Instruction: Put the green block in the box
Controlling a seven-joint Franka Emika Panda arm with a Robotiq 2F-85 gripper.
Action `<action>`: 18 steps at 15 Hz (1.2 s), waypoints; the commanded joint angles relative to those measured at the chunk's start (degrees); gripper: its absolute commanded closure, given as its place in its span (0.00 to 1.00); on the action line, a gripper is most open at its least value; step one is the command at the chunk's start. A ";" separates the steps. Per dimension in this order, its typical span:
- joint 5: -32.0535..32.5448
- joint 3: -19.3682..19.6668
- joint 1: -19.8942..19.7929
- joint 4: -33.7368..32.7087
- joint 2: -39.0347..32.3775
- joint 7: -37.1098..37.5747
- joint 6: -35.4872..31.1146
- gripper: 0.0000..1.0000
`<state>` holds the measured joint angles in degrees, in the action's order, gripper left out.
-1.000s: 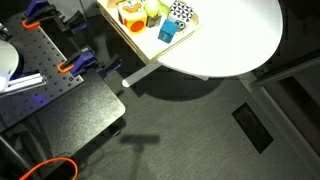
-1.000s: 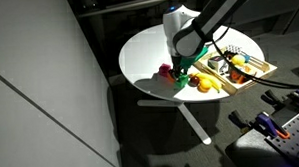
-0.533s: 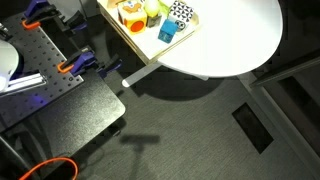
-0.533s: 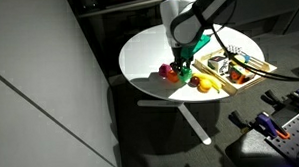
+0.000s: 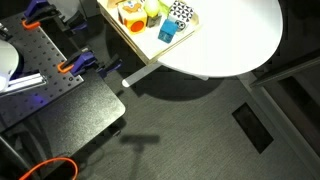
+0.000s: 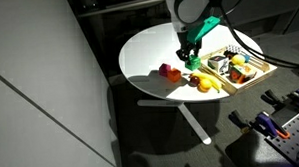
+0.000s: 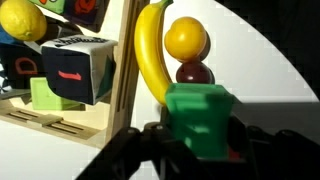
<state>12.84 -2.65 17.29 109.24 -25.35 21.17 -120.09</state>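
Green block is pinched in the gripper, whose jaws are closed to the block's width, over the white table. In the wrist view it sits just right of the box and outside its rim, near a banana, an orange and a dark red fruit. Released too soon, it would land among the fruit on the table; carried too low, it could catch the rim; and the crowded box might let it bounce off the dark cube.
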 commanded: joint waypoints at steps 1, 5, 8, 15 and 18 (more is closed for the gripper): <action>0.63 0.49 -1.80 4.48 5.34 -0.18 1.47 0.73; 0.86 1.19 -4.11 9.08 9.50 0.32 1.49 0.73; 1.11 1.88 -5.93 13.05 13.09 0.87 1.18 0.73; 2.46 3.60 -10.60 21.61 22.29 2.61 1.00 0.73; 3.64 4.22 -13.08 25.29 26.52 4.14 1.32 0.73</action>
<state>14.42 1.24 6.13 129.84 -4.53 22.75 -119.07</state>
